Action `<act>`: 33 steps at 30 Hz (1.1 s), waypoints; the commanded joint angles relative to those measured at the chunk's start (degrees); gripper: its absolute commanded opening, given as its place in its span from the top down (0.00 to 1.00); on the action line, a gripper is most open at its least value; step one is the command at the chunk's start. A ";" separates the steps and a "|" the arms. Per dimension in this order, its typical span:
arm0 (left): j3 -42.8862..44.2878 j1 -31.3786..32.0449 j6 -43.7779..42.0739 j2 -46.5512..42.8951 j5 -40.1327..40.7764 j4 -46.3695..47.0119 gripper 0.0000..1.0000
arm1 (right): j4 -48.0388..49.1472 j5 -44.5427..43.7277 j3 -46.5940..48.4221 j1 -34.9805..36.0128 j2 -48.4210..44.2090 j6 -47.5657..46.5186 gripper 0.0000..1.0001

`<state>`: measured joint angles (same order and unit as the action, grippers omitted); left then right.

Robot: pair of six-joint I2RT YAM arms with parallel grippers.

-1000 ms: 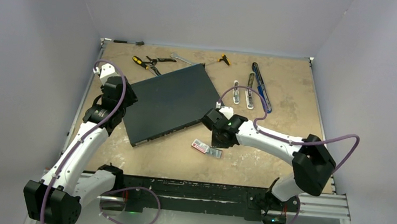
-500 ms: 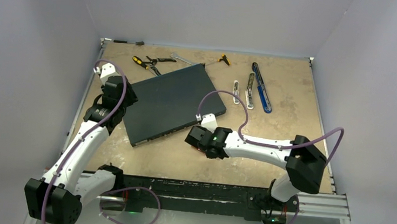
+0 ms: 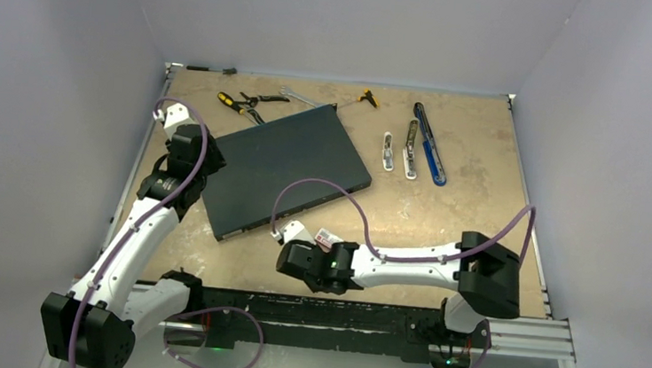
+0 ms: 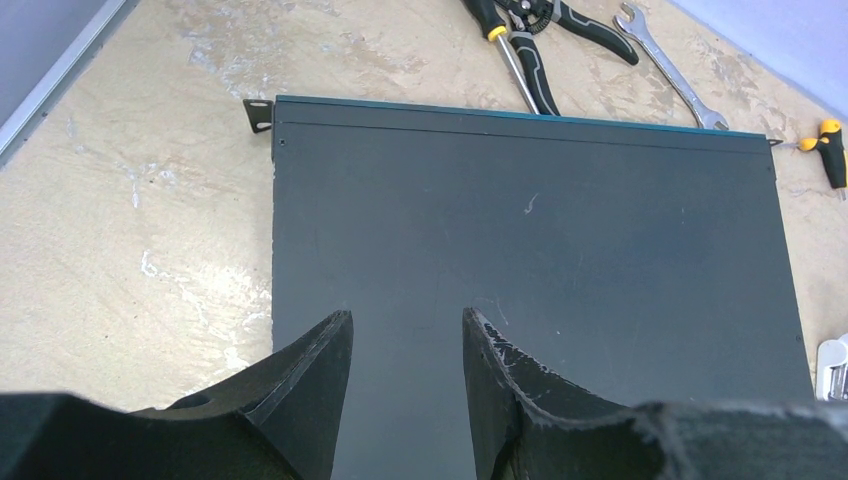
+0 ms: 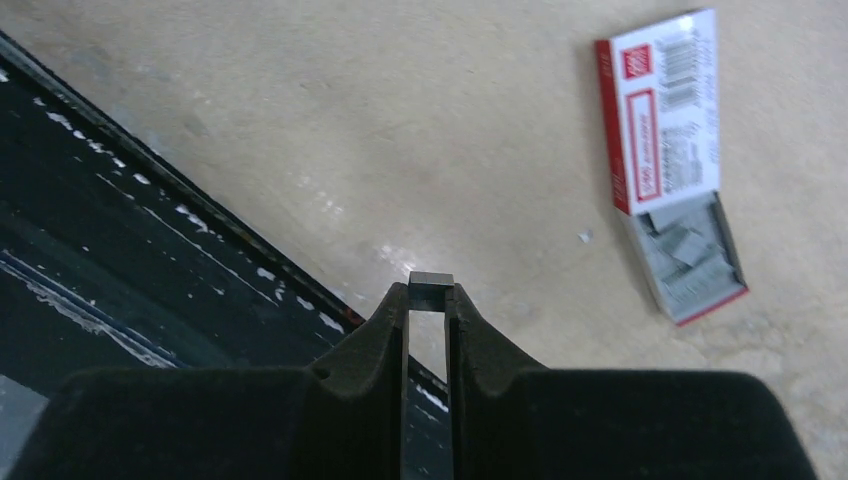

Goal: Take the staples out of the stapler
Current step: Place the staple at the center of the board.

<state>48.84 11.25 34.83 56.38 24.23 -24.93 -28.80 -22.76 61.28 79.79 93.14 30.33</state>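
My right gripper (image 5: 430, 292) is shut on a short grey strip of staples (image 5: 430, 280), pinched at the very fingertips, just above the table's near edge. In the top view this gripper (image 3: 287, 259) is low at the front middle, and the strip is too small to make out there. The blue-and-black stapler (image 3: 430, 147) lies at the back right with two smaller white staplers beside it. My left gripper (image 4: 405, 322) hangs open over the dark flat panel (image 4: 520, 260), holding nothing.
A small red-and-white box (image 5: 665, 110) lies open beside my right gripper, with loose staple strips in its tray (image 5: 690, 262). Pliers (image 3: 245, 101), a wrench (image 3: 299, 97) and a yellow-handled screwdriver (image 3: 367, 97) lie along the back. The black front rail (image 5: 120, 250) runs under my right fingers.
My right arm has swung from the table's middle down and left to the near edge, carrying the staple strip. The left arm has not moved.
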 commanded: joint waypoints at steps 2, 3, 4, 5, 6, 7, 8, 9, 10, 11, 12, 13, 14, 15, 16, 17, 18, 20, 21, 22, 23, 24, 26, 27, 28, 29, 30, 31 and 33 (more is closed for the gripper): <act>0.30 -0.46 -0.93 -0.18 -0.06 1.06 0.57 | 7.52 2.27 -1.14 1.15 3.44 -5.58 0.83; 0.34 -0.51 -0.94 -0.19 -0.08 1.10 0.57 | 7.93 1.87 -1.23 1.16 4.31 -6.08 0.82; 0.30 -0.52 -0.98 -0.17 -0.06 1.06 0.57 | 8.16 1.58 -1.29 1.16 4.67 -6.25 0.82; 0.29 -0.48 -0.98 -0.18 -0.06 1.04 0.57 | 8.34 1.31 -1.45 1.16 5.41 -6.40 0.81; 0.29 -0.52 -0.97 -0.27 -0.01 0.97 0.57 | 8.40 1.26 -1.57 1.16 5.87 -6.43 0.81; 0.30 -0.52 -0.92 -0.29 0.03 1.01 0.57 | 8.55 1.28 -1.78 1.15 6.24 -6.50 0.80; 0.31 -0.49 -0.96 -0.29 0.03 1.01 0.57 | 8.70 1.61 -2.16 1.16 6.46 -6.57 0.80; 0.36 -0.50 -1.00 -0.25 0.03 1.02 0.57 | 8.88 2.03 -2.47 1.16 6.66 -6.77 0.79; 0.34 -0.48 -0.99 -0.29 0.03 0.96 0.57 | 8.93 2.10 -2.82 1.16 6.77 -6.78 0.77; 0.33 -0.52 -1.02 -0.30 0.03 0.94 0.57 | 9.05 2.15 -3.09 1.16 6.82 -6.89 0.75; 0.26 -0.50 -1.00 -0.28 -0.01 0.97 0.57 | 9.17 2.42 -3.34 1.16 6.99 -7.19 0.73; 0.24 -0.48 -0.99 -0.26 -0.04 1.05 0.57 | 9.19 2.64 -3.50 1.16 7.15 -7.29 0.71; 0.29 -0.52 -0.99 -0.30 -0.06 1.06 0.57 | 9.17 2.89 -3.56 1.16 7.32 -7.35 0.70; 0.26 -0.50 -0.99 -0.23 -0.03 1.10 0.57 | 9.27 3.16 -3.66 1.16 7.39 -7.35 0.68; 0.23 -0.52 -0.99 -0.30 0.02 1.11 0.57 | 9.17 3.31 -3.73 1.14 7.48 -7.24 0.66; 0.27 -0.52 -0.99 -0.33 0.03 1.11 0.57 | 9.09 3.41 -3.83 1.14 7.40 -7.09 0.64; 0.25 -0.52 -0.99 -0.38 0.03 1.07 0.57 | 9.06 3.43 -3.88 1.12 7.22 -6.92 0.61; 0.21 -0.50 -0.99 -0.37 0.03 1.11 0.57 | 9.02 3.19 -4.05 1.13 6.34 -6.51 0.57; 0.25 -0.52 -1.01 -0.34 0.03 1.11 0.57 | 9.09 3.06 -4.13 1.09 5.57 -6.33 0.54; 0.22 -0.52 -1.04 -0.38 0.03 1.07 0.57 | 9.10 2.84 -4.12 1.09 4.91 -6.17 0.53; 0.23 -0.52 -1.04 -0.35 0.03 1.09 0.57 | 8.92 2.51 -4.02 1.07 4.26 -5.67 0.51; 0.27 -0.51 -1.06 -0.39 0.03 1.09 0.57 | 8.71 2.09 -3.79 1.01 3.42 -4.91 0.49; 0.29 -0.47 -0.99 -0.42 0.10 1.02 0.57 | 8.31 1.23 -3.38 0.67 1.38 -2.72 0.45; 0.36 -0.51 -1.00 -0.44 0.22 0.96 0.57 | 8.05 0.78 -3.29 0.19 0.06 -1.12 0.42; 0.38 -0.48 -0.93 -0.48 0.39 0.82 0.57 | 7.67 0.24 -3.26 -0.40 -1.17 1.10 0.40; 0.48 -0.52 -0.88 -0.56 0.56 0.72 0.57 | 7.28 0.05 -3.22 -1.29 -2.28 4.52 0.39; 0.53 -0.50 -0.83 -0.57 0.75 0.59 0.57 | 6.53 -0.10 -3.24 -2.23 -3.17 7.16 0.39; 0.60 -0.51 -0.82 -0.65 0.93 0.51 0.57 | 5.45 -0.31 -3.14 -3.01 -3.83 10.36 0.39; 0.65 -0.52 -0.73 -0.65 1.08 0.38 0.57 | 2.77 -0.67 -2.45 -4.30 -4.27 16.22 0.39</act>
<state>48.84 11.25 34.83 56.36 24.29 -24.97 -20.91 -21.41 57.78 78.30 91.68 33.26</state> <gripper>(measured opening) 0.431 0.609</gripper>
